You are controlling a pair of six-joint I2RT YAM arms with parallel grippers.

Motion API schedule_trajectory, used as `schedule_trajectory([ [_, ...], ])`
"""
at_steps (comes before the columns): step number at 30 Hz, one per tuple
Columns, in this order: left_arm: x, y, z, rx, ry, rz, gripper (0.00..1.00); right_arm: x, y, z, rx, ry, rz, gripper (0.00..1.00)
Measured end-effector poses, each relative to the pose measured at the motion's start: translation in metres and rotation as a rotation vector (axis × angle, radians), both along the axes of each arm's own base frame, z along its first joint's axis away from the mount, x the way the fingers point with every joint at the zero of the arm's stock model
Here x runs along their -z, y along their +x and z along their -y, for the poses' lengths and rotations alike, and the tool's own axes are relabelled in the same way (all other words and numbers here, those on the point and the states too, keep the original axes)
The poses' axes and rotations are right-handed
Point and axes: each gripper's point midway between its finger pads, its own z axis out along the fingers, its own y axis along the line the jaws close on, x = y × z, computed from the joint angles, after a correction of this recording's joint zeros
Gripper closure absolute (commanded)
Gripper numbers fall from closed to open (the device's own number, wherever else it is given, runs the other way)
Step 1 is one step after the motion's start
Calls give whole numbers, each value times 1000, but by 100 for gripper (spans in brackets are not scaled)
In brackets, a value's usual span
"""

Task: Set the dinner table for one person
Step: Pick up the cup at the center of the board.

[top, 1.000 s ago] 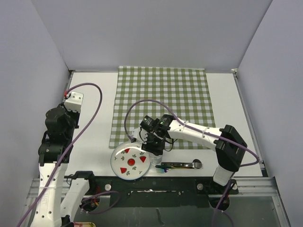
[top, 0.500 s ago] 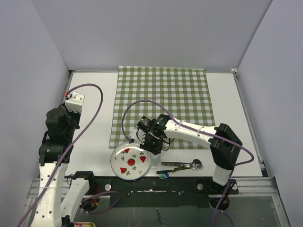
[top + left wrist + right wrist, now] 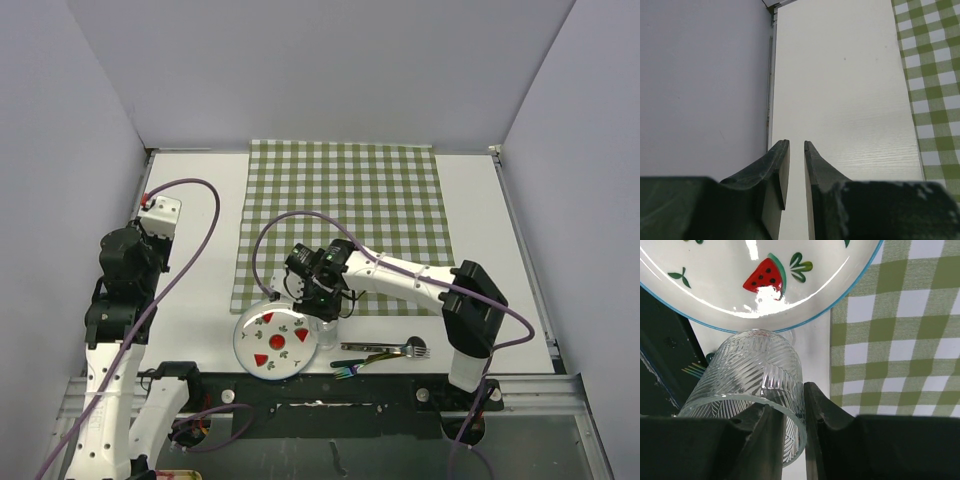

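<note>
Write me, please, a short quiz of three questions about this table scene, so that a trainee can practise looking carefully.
1. True or false: the left claw holds something.
2. What does the right claw pinch by its wall? A. a bowl B. the glass C. a bottle
3. Fill the gap: seen from above, the glass is to the ____ of the plate.

Key: 1 false, it holds nothing. 2 B. 3 right.
</note>
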Motion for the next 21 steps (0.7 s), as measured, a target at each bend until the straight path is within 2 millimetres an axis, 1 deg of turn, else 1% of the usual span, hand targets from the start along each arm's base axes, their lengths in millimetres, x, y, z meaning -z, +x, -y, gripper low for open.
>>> schedule_trajectory([
  [6, 2, 2, 0, 2, 5, -4, 83, -8, 11, 0, -7, -11, 58, 100],
  [11, 6, 5, 1, 7, 6, -22, 83, -13, 16, 5, -9, -24, 97, 100],
  [16, 10, 9, 2, 14, 4, -41, 83, -27, 21, 7, -10, 3, 136, 100],
  [21, 9, 11, 3, 19, 2, -44, 83, -40, 26, 10, -6, 31, 173, 100],
])
